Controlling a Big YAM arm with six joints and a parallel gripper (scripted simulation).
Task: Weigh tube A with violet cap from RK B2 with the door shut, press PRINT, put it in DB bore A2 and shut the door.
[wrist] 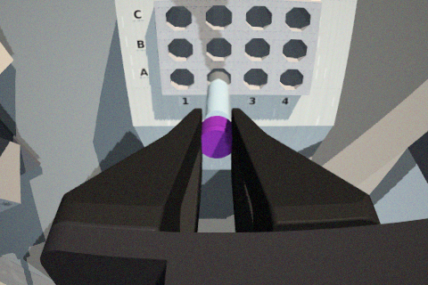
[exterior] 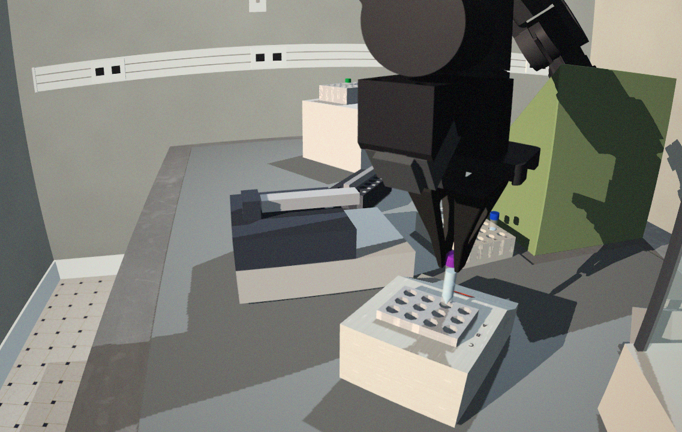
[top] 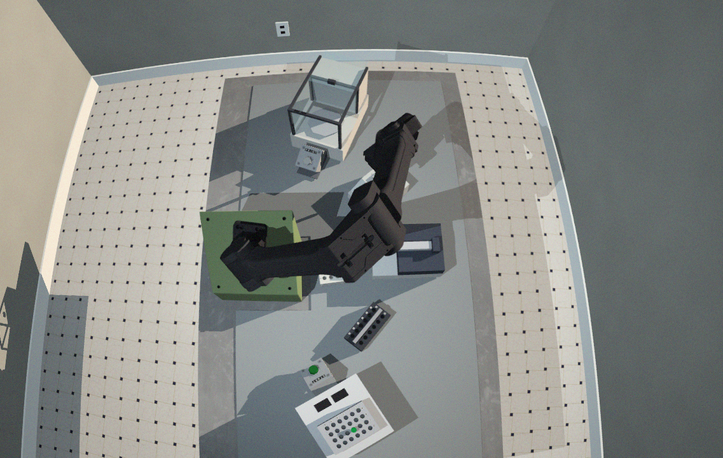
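Observation:
My gripper (exterior: 450, 264) (wrist: 217, 122) is shut on the violet cap of tube A (exterior: 448, 283) (wrist: 217, 140). The tube hangs over the dry block (exterior: 402, 357) (wrist: 336, 53), its lower tip at the mouth of bore A2. Most of its body stands above the block; whether the tip is inside the bore is hard to tell. The other bores of the block look empty. The balance (top: 318, 140) stands at the upper part of the top view, its top pane (top: 342, 70) slid back so that the glass box is open above the pan. I see no tube on the pan.
The spectrophotometer (top: 420, 266) (exterior: 294, 248) stands beside the dry block. The tube rack (top: 329, 279) (exterior: 493, 250) holds a blue-capped tube (exterior: 494, 215). The magnet block (top: 367, 326) and mixer (top: 308, 418) are farther along. A small grey box (top: 302, 162) sits before the balance.

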